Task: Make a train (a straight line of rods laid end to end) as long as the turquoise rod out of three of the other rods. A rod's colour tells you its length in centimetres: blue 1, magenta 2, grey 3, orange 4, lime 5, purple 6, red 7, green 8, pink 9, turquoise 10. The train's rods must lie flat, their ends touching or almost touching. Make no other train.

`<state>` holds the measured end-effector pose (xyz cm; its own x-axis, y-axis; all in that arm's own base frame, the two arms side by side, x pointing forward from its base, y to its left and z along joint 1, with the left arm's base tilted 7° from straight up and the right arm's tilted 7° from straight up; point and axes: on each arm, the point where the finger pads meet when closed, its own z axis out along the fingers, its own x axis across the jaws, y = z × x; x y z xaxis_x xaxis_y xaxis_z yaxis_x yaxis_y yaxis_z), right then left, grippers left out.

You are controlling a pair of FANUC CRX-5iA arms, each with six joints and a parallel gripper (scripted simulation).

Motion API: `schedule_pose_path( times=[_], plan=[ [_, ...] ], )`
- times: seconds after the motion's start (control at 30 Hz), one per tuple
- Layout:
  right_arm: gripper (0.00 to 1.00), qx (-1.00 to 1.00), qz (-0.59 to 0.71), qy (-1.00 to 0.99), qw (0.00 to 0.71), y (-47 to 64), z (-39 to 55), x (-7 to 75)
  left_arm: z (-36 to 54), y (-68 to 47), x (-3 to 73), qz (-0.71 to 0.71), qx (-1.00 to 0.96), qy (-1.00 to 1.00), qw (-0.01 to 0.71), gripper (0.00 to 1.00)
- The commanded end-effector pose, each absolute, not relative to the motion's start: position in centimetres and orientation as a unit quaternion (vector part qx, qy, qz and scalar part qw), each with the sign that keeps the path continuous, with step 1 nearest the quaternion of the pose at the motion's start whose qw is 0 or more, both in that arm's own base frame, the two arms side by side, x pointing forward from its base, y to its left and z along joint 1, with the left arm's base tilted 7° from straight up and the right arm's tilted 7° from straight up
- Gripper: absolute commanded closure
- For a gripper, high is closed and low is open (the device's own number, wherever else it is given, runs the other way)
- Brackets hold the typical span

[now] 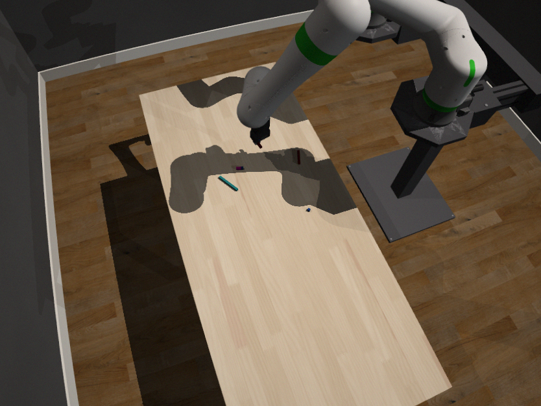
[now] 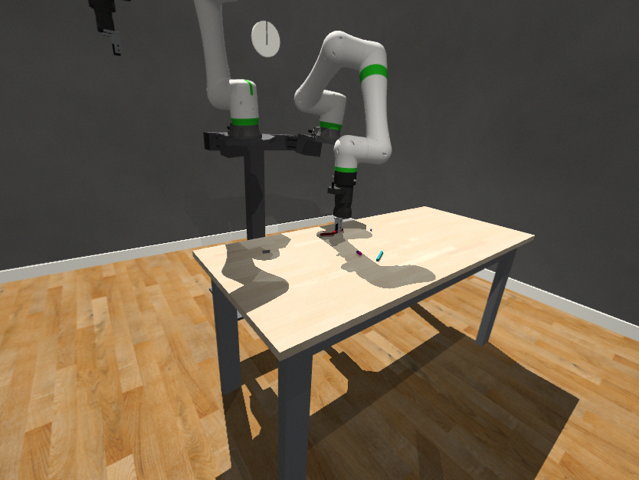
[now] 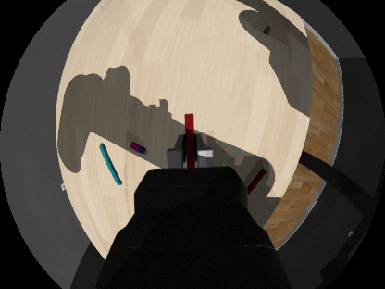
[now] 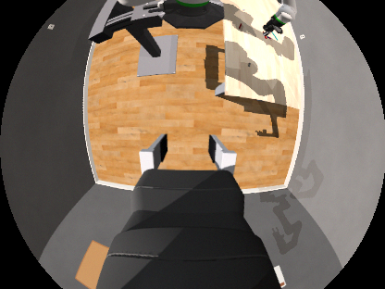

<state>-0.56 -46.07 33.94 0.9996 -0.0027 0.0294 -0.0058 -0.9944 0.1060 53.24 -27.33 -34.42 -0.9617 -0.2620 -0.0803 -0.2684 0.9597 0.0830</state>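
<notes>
My left gripper (image 1: 257,141) (image 2: 338,228) (image 3: 190,143) is shut on a red rod (image 3: 189,122) and holds it above the table. A magenta rod (image 1: 238,168) (image 2: 358,253) (image 3: 134,146) and a blue rod (image 3: 142,150) lie end to end, touching or nearly so, in shadow. The turquoise rod (image 1: 228,183) (image 2: 379,255) (image 3: 110,164) lies beside this pair. My right gripper (image 4: 188,143) (image 2: 116,49) is open and empty, high up and away from the table.
Another red rod (image 1: 298,157) (image 2: 326,234) (image 3: 256,181) lies in shadow near the table's robot-side edge. A second blue rod (image 1: 308,209) (image 2: 370,229) lies apart. A short grey rod (image 2: 265,251) (image 3: 267,30) (image 4: 249,65) lies towards one table end.
</notes>
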Motion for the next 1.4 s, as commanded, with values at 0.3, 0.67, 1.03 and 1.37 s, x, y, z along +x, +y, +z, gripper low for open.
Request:
schedule_pose_path(
  times=[0.3, 0.67, 1.03, 1.37],
  plan=[
    [0.00, 0.998, 0.014, -0.002, 0.054, -46.1, 34.0, -0.6, -32.3, -27.6, 53.2, 0.046, -0.134, 0.989, 0.035, 0.76],
    [0.00, 0.998, 0.014, -0.002, 0.054, -46.1, 34.0, -0.6, -32.1, -27.0, 57.0, 0.042, -0.257, 0.964, 0.041, 0.76],
    [0.00, 0.998, 0.014, -0.002, 0.054, -46.1, 34.0, -0.6, -31.6, -25.4, 63.1, 0.032, -0.458, 0.887, 0.049, 0.76],
    [0.00, 0.998, 0.014, -0.002, 0.054, -46.1, 34.0, -0.6, -31.0, -23.8, 67.4, 0.023, -0.602, 0.796, 0.053, 0.76]
  ],
)
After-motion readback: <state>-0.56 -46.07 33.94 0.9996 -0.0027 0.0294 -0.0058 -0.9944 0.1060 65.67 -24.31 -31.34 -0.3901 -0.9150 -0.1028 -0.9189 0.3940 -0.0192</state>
